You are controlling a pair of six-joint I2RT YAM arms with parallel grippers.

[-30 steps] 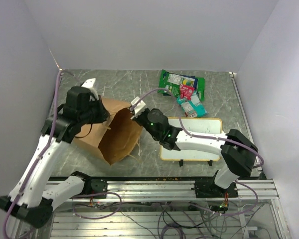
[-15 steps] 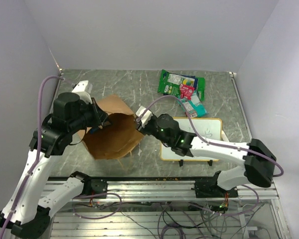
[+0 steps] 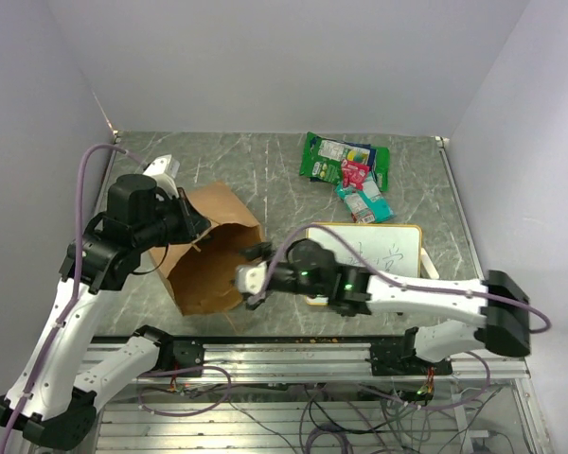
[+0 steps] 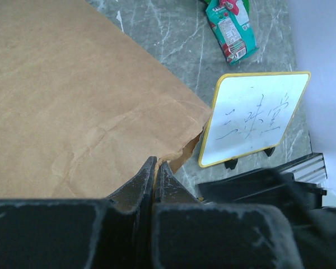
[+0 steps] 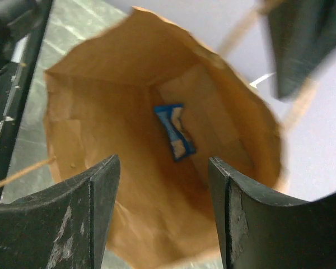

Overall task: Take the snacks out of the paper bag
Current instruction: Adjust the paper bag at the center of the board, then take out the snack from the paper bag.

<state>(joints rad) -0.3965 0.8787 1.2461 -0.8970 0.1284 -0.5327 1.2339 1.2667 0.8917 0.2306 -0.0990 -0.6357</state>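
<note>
The brown paper bag (image 3: 208,255) lies tipped on the table, its mouth facing my right gripper (image 3: 248,272). My left gripper (image 4: 155,163) is shut on the bag's upper rim (image 4: 179,154), holding the mouth up. In the right wrist view my right gripper (image 5: 163,168) is open just outside the mouth, nothing between its fingers. Deep inside the bag (image 5: 101,89) lies one small blue packet (image 5: 175,131). Other snacks sit out on the table at the back: a green bag (image 3: 327,156), a pink-red packet (image 3: 355,173) and a teal pouch (image 3: 364,200).
A yellow-framed whiteboard (image 3: 379,248) stands just right of the bag, under my right forearm. It also shows in the left wrist view as the whiteboard (image 4: 252,115), with a teal pouch (image 4: 231,28) beyond it. The metal rail (image 3: 303,357) runs along the near edge.
My right gripper has swung from the bag's top right edge down to the front of its mouth and has opened. The left gripper has kept its pinch and tilted the bag.
</note>
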